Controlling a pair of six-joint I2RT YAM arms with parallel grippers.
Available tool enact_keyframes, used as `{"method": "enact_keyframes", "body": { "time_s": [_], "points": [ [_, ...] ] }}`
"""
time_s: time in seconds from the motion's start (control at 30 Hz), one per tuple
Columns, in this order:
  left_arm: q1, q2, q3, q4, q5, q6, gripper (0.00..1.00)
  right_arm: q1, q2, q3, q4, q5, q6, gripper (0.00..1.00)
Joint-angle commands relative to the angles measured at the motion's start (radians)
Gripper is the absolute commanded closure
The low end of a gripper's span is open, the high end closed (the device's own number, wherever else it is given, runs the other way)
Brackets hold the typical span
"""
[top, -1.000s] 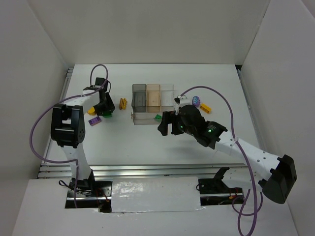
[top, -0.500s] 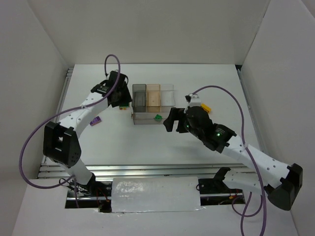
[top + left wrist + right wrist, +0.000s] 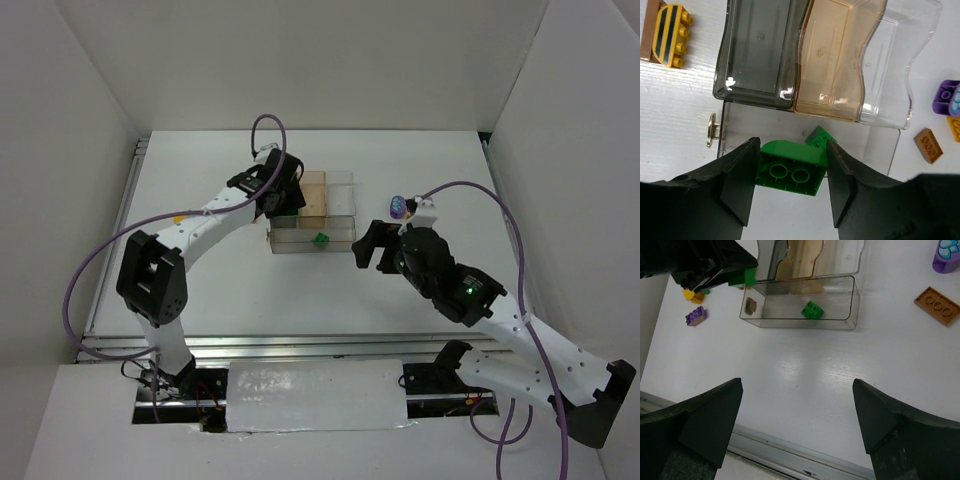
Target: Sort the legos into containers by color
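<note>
Left tool apparently crowds left end of tray.

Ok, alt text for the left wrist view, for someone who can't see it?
The left gripper holds a green lego above the tray's long clear compartment, where a smaller green lego lies. The three small compartments, grey, tan and clear, sit beyond.

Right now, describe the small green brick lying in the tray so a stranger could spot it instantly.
Find the transparent plastic compartment tray mid-table, then its long clear compartment on the near side. The small green studded brick lies on its floor. Unlike the bigger green brick pinched in the left gripper above, it is loose and untouched.
</note>
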Motion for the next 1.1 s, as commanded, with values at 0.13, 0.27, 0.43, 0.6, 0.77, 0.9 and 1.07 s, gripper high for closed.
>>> {"method": "enact_keyframes", "body": {
  "time_s": [0.13,0.27,0.43,0.6,0.77,0.9,1.07],
  "points": [
    [-0.031,0.073,0.060,0.022,-0.024,-0.028,0.43,-0.001,-0.035,-0.012,-0.021,0.039,-0.004,0.02],
    [-0.037,0.068,0.042,0.032,-0.030,-0.028,0.28,-0.004,-0.028,-0.015,-0.012,0.031,-0.010,0.02],
    [-0.043,0.058,0.022,0.025,-0.050,-0.031,0.08,-0.004,-0.009,-0.016,0.000,0.025,-0.015,0.02],
    [-0.045,0.012,0.002,0.015,-0.091,-0.028,0.00,-0.002,0.003,-0.015,0.005,0.022,-0.019,0.02],
    [0.067,0.004,0.096,-0.148,-0.186,-0.037,0.00,-0.004,0.006,-0.021,0.015,-0.021,-0.056,0.02],
    [0.242,-0.053,0.068,-0.229,-0.200,-0.078,0.00,-0.004,0.000,-0.048,0.060,-0.096,-0.084,0.02],
    [0.452,-0.042,0.045,-0.292,-0.208,-0.137,0.00,-0.004,0.024,-0.059,0.094,-0.177,-0.126,0.02]
  ]
}}
